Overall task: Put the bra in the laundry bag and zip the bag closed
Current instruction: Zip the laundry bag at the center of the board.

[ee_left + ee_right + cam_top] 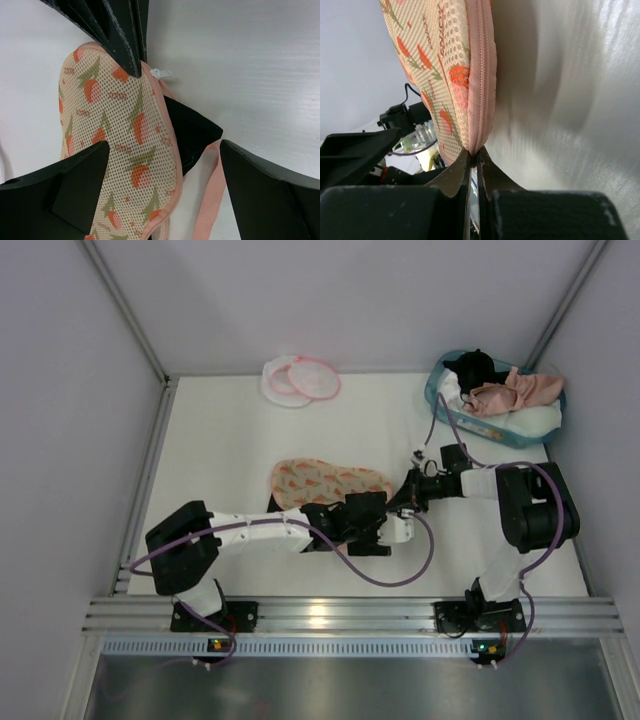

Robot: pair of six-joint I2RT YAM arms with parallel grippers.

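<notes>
Right pincer (474, 152): closed tight on the pink zip-like trim of the printed mesh laundry bag, apparently to pin that edge
Left pincer (164, 145): wide open, holding nothing, fingers straddling the same bag, likely to steady it
Bra (515, 390): at the printed laundry bag, near both pincers
Laundry bag (300, 380): at both pincers, its zip edge gripped by the right one

You've got one printed mesh laundry bag, one round mesh laundry bag (300, 380), one teal basket (432, 393), one pink garment (520, 390) and one black bra (475, 368) on the bench (220, 460).
</notes>
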